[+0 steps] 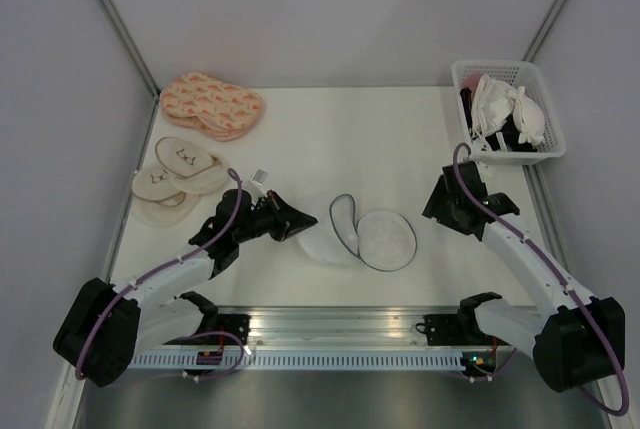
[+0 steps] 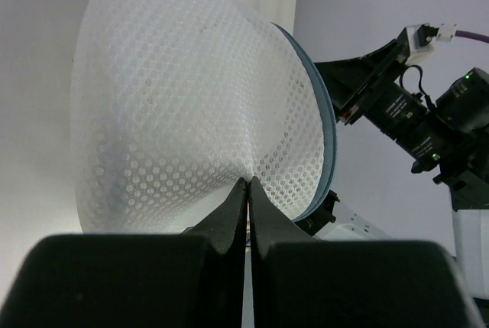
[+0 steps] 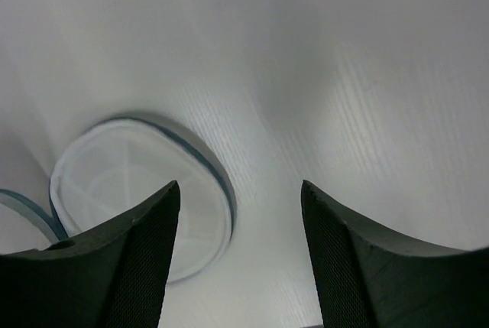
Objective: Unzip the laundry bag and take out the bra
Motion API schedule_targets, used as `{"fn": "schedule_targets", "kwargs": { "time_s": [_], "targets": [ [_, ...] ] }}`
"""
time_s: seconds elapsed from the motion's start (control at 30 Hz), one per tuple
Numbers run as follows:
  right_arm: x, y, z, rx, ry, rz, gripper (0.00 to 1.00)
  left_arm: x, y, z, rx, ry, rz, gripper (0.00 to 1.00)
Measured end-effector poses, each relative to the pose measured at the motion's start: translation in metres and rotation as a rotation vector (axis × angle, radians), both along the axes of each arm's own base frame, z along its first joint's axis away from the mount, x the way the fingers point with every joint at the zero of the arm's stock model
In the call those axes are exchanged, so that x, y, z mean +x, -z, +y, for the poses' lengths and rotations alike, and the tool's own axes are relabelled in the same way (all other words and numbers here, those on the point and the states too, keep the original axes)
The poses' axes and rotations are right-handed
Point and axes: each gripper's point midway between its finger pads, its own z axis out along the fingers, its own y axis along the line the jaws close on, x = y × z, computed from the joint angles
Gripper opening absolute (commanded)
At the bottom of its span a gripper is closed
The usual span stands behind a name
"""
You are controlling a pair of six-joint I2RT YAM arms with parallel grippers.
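Left gripper [image 2: 248, 184]: jaws clenched on the mesh of a round, white, see-through laundry bag [image 1: 385, 239] with dark zip rim, lying at the centre of the white table [image 1: 330, 129]. Right gripper [image 3: 238, 194]: jaws released, near the bag's right side, not touching it.
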Motion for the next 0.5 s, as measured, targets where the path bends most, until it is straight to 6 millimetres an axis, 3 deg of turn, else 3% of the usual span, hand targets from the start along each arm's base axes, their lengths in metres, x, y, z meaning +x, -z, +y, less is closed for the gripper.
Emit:
{"fn": "schedule_targets", "kwargs": {
  "time_s": [0.2,0.37,0.47,0.5],
  "targets": [
    [-0.045,0.055,0.031,0.104,-0.101,0.152,0.68,0.000,0.012,0.001,0.030,-0.006,0.035,0.02],
    [-0.061,0.071,0.053,0.153,-0.171,0.195,0.64,0.000,0.018,0.001,0.040,-0.006,0.052,0.02],
    [-0.061,0.075,0.059,0.161,-0.179,0.198,0.55,0.000,0.018,0.001,0.041,-0.006,0.052,0.02],
    [-0.060,0.075,0.061,0.163,-0.182,0.196,0.47,0.000,0.018,0.001,0.041,-0.005,0.052,0.02]
  ]
}}
